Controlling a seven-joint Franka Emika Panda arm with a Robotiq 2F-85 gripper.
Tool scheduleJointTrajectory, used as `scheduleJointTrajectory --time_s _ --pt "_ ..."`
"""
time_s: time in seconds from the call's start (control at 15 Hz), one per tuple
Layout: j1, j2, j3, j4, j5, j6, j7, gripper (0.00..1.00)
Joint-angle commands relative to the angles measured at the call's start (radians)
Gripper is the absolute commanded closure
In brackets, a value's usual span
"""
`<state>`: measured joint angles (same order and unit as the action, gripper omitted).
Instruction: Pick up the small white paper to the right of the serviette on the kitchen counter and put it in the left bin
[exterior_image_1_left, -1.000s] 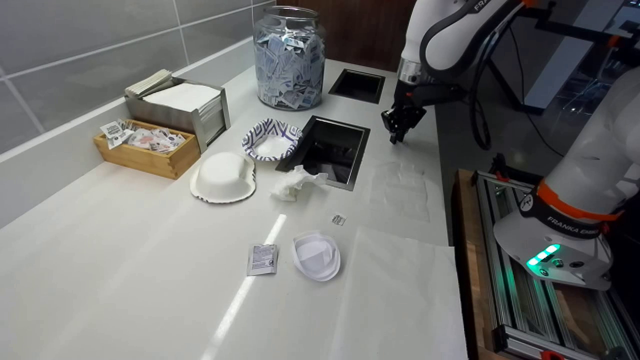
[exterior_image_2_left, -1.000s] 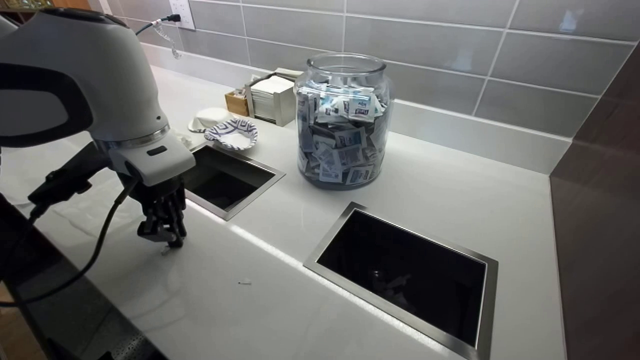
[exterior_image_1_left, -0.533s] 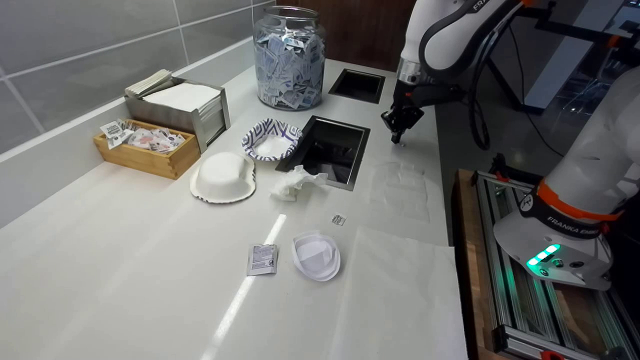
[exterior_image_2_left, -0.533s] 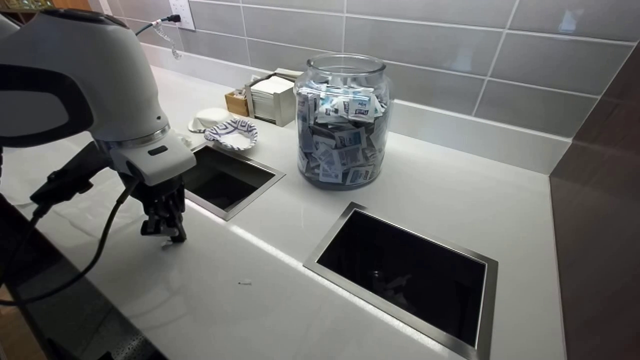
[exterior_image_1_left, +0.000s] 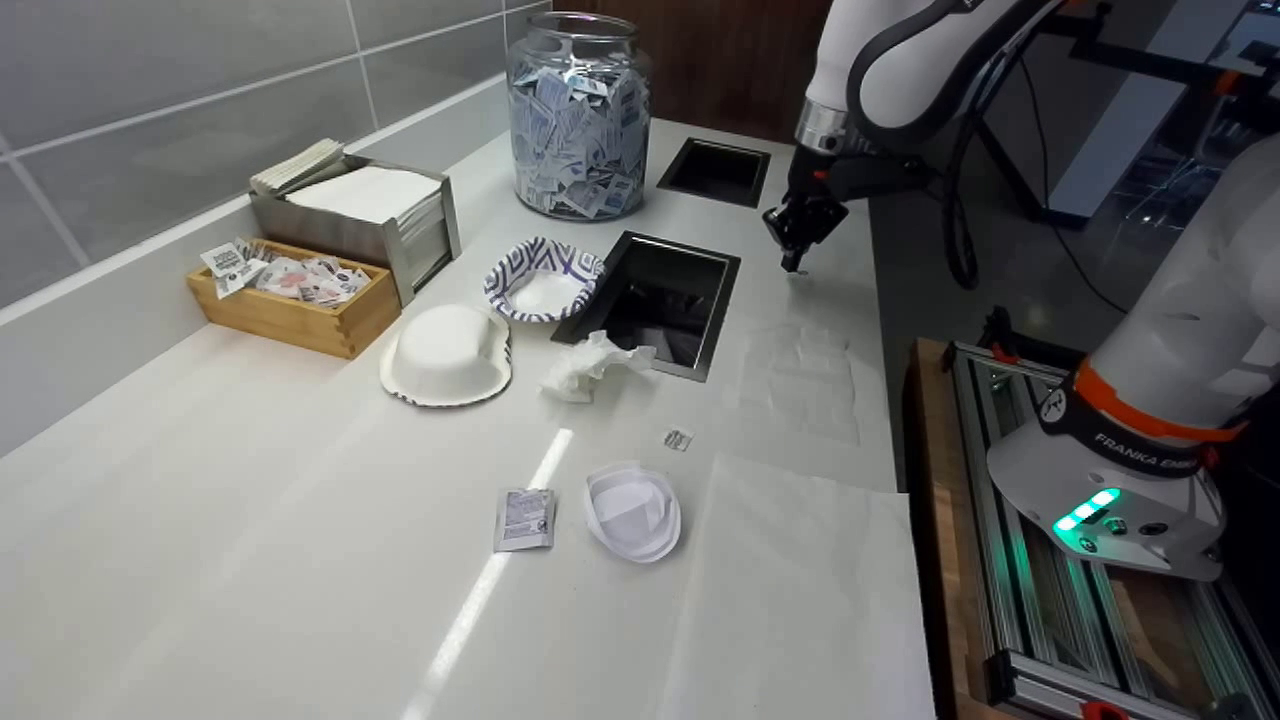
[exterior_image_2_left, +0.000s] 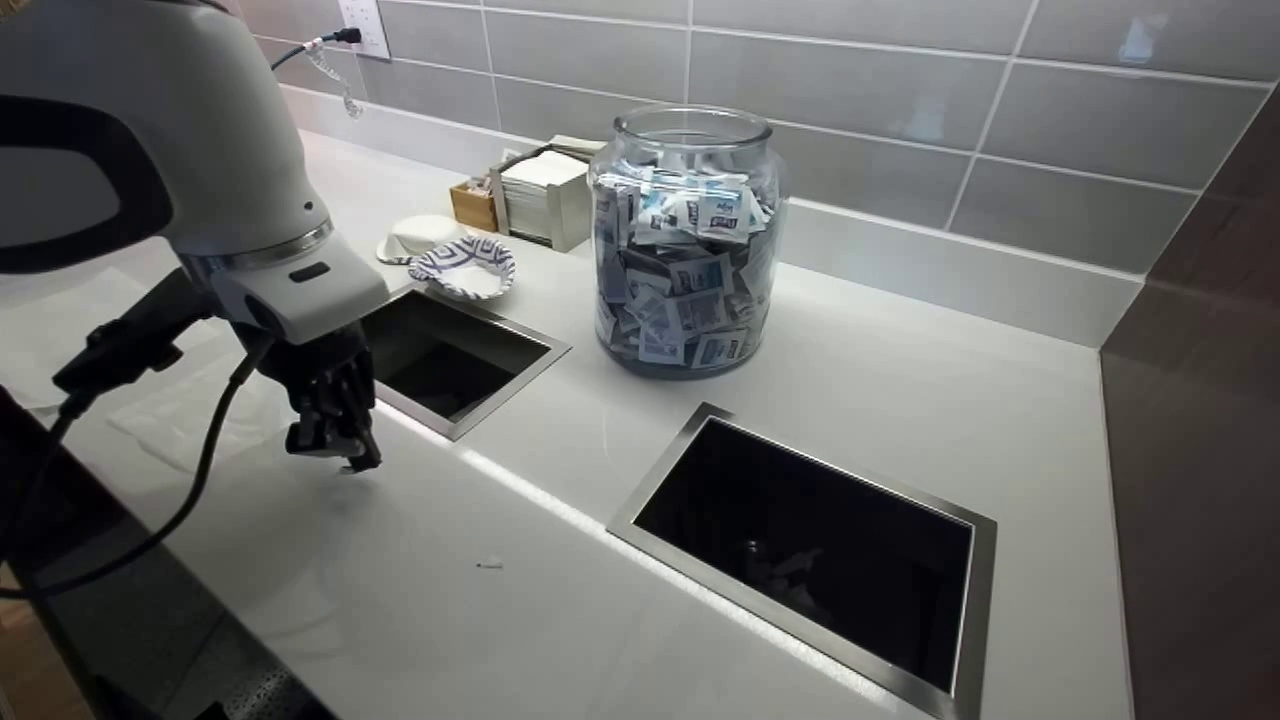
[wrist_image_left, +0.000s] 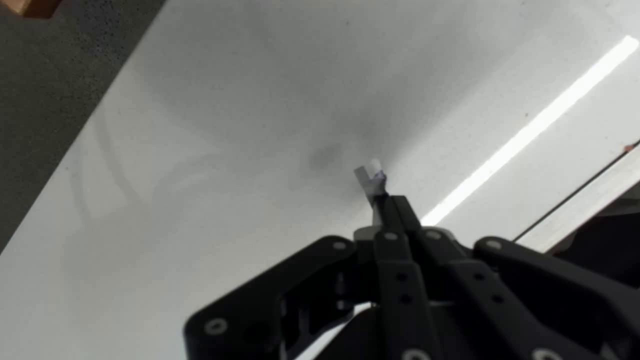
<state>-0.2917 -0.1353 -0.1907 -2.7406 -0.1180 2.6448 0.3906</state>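
Observation:
My gripper (exterior_image_1_left: 792, 264) is shut above the glossy white kitchen counter (exterior_image_1_left: 300, 520). In the wrist view its fingertips (wrist_image_left: 398, 200) are together, with a small whitish paper scrap (wrist_image_left: 372, 184) sticking out at their end. The scrap also shows under the fingertips (exterior_image_2_left: 365, 460) in an exterior view, as a small white bit (exterior_image_2_left: 349, 470). The crumpled white serviette (exterior_image_1_left: 592, 368) lies beside a dark cut-out. The left bin is this cut-out; its steel rim (exterior_image_2_left: 510, 390) lies just beyond my gripper. The right bin's rim (exterior_image_2_left: 780, 616) is further right.
A large glass jar of sachets (exterior_image_2_left: 685, 250) stands behind the two bins. A patterned paper bowl (exterior_image_1_left: 545, 280) sits at the left bin's edge. A tiny scrap (exterior_image_2_left: 490, 566) lies on the counter. Several papers, including a printed square (exterior_image_1_left: 677, 439), lie nearer the base.
The gripper has risen a little off the counter and shifted slightly. The small paper at its fingertips has moved up with it. The other objects have not moved.

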Motion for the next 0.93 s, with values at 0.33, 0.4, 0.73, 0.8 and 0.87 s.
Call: scheduleJointTrajectory --time_s 0.33,0.4,0.73,0.8,0.87 --pt "0.027 -0.141 0.048 -0.016 0.034 0.012 -0.004 1.0" --pt "0.038 -0.148 0.057 -0.014 0.045 0.014 -0.013 1.0" --pt "0.069 -0.117 0.12 0.051 0.039 0.013 0.0 1.0" --pt "0.067 -0.099 0.13 0.076 0.027 0.008 0.011 1.0" --pt "0.074 -0.087 0.133 0.096 0.037 0.0 0.004 1.0"
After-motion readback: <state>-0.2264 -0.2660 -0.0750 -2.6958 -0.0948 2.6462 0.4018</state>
